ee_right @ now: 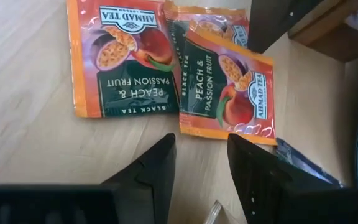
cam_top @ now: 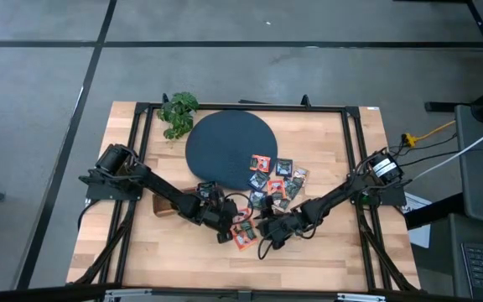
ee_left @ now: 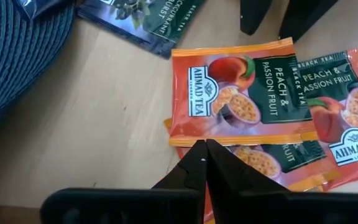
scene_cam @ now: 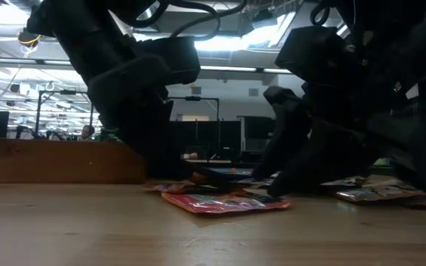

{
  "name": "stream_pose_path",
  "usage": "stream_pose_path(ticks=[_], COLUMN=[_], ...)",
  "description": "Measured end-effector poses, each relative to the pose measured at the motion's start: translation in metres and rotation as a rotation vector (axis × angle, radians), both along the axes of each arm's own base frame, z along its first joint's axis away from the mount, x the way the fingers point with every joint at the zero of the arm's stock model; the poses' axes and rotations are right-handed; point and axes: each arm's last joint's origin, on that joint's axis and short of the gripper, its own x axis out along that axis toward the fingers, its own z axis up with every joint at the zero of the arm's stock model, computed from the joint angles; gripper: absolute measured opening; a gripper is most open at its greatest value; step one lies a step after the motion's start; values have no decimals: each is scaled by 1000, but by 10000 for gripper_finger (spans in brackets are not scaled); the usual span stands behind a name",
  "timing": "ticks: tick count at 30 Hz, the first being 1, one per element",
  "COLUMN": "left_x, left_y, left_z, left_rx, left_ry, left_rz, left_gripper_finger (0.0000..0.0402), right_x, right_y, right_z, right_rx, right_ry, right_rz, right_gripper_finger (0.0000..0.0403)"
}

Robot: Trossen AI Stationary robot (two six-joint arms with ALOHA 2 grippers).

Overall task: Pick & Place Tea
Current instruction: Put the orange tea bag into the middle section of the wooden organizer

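Where the high view looks down on the wooden desk, tea sachets lie scattered at centre, right of the dark disc, below the plant. Low view: an orange sachet lies flat centre-frame, dim room behind. Wrist views: left gripper, jaws closed empty, touches stacked orange sachets; right gripper, jaws partly open, empty, beside them.

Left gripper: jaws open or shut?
Shut: the left gripper has its jaws pressed together, empty, over the orange sachets.

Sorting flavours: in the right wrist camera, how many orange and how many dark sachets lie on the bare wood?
Orange sachets: 3
Dark sachets: 1, only partly in view
Total: 4
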Motion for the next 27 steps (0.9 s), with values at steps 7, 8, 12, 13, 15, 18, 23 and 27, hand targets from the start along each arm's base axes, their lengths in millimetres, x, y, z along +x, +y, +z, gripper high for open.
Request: stream_pose_path(ticks=[7, 8, 12, 13, 15, 18, 23, 27], left_x=[0, 1, 2, 2, 2, 2, 6, 9], left_y=[0, 0, -1, -1, -1, -1, -3, -4], left_z=[0, 0, 1, 2, 2, 2, -6, -11], left_rx=[-16, -18, -26, -27, -27, -30, -45, -37], left_ry=[-4, -8, -27, -30, -29, -30, -42, -45], left_rz=[10, 11, 10, 10, 10, 14, 8, -5], left_gripper_finger=[4, 3, 2, 3, 4, 2, 4, 2], right_x=[1, 1, 2, 2, 2, 2, 3, 6], right_y=[0, 0, 0, 0, 0, 0, 0, 1], right_z=[1, 1, 1, 1, 1, 1, -4, -9], right_rx=[1, 1, 3, 2, 2, 2, -2, -2], right_ry=[-14, -14, -19, -19, -19, -19, -22, -44], right_rz=[6, 5, 3, 3, 3, 2, 1, -7], right_gripper_finger=[149, 149, 149, 149, 149, 149, 149, 149])
